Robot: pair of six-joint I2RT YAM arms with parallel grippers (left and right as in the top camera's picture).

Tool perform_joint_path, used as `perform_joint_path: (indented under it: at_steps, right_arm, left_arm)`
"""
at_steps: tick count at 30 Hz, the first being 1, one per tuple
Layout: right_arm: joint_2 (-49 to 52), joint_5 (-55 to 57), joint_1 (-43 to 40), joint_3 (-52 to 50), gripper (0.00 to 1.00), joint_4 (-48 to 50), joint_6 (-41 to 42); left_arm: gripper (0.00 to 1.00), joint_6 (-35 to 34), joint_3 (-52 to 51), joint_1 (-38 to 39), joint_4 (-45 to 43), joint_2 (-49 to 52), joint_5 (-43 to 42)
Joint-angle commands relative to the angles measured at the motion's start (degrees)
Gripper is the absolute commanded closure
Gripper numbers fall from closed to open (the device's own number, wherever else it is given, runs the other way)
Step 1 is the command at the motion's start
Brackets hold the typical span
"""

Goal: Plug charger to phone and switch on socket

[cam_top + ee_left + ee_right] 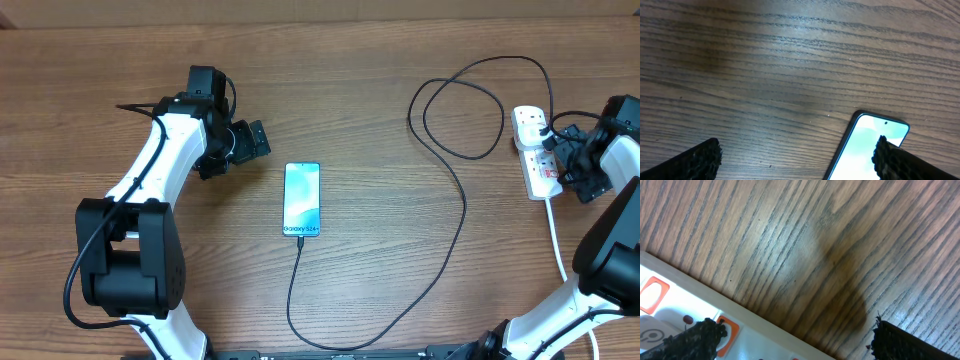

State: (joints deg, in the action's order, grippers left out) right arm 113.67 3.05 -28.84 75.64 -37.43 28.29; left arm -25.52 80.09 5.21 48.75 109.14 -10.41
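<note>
Charger (465,210) looks plugged into phone (302,199); switching the socket (535,152) remains.
Right gripper (795,339) spread empty, socket under one jaw; next, press a red switch (652,295); left gripper (797,161) released, phone beside one jaw.

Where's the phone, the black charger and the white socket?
phone (302,199), overhead view, middle of screen.
charger (464,215), overhead view, cable right of phone.
socket (540,170), overhead view, white body near switches.

A brown wood-grain surface (400,40) fills every view, its grain running lengthwise, with soft light sheen and faint shadows.
</note>
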Motion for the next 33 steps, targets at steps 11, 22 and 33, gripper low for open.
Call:
perform_joint_path:
  at_steps: [11,22,33]
  right_arm:
    - [1.44,-8.48,1.88,-4.07,0.0,-0.85,-4.96]
    - [1.44,-9.62,1.88,-4.09,0.0,-1.73,-5.88]
    - [-0.22,-7.43,1.6,-0.72,0.0,-7.52,-6.8]
  left_arm:
    - [0.0,0.2,0.66,-0.09,0.07,0.24,0.55]
    - [0.0,0.2,0.66,-0.09,0.07,0.24,0.55]
    - [0.0,0.2,0.66,-0.09,0.07,0.24,0.55]
